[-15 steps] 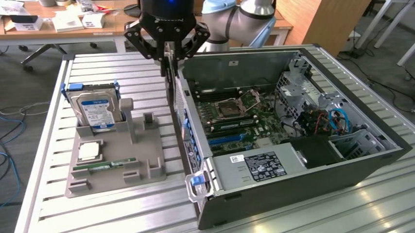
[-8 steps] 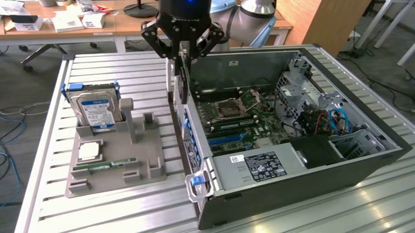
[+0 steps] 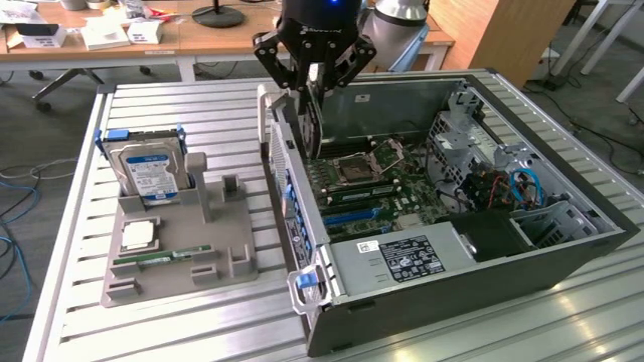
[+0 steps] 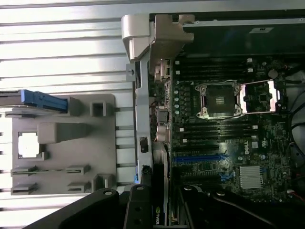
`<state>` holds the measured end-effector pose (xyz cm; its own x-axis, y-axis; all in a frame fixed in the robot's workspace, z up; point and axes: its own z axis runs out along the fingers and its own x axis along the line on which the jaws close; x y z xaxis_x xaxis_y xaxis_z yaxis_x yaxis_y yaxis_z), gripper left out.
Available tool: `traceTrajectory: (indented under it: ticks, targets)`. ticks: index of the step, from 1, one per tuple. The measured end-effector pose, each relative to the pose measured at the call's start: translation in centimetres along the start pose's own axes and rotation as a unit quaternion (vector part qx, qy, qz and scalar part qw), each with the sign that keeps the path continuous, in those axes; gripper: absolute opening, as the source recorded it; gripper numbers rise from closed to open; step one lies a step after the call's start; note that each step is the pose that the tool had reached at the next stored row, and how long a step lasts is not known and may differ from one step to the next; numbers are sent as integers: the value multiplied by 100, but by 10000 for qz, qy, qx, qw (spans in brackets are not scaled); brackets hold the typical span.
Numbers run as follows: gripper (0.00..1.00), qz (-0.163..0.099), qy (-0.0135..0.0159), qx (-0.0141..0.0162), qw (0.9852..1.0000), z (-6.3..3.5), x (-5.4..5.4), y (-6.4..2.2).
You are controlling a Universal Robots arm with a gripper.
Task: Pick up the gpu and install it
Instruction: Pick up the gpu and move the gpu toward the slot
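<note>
- The gripper (image 3: 317, 81) hangs over the far end of the open computer case (image 3: 453, 302), towards the exterior view's left, its fingers part-closed on the gpu (image 3: 312, 124).
- The gpu hangs on edge, seemingly above the motherboard (image 3: 387, 192).
- On the exterior view's left, a hard drive (image 3: 149, 170) stands in a gray tray (image 3: 181, 241).

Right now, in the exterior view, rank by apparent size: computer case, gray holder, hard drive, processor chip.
Largest to smallest:
1. computer case
2. gray holder
3. hard drive
4. processor chip
None look close enough to tie.
</note>
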<state>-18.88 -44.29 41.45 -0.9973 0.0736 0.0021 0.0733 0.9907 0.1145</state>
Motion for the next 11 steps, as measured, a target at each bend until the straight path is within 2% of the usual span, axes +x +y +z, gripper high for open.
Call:
traceTrajectory:
  ticks: [11]
  targets:
    - [26, 3, 22, 2, 10000, 2, -415, 31]
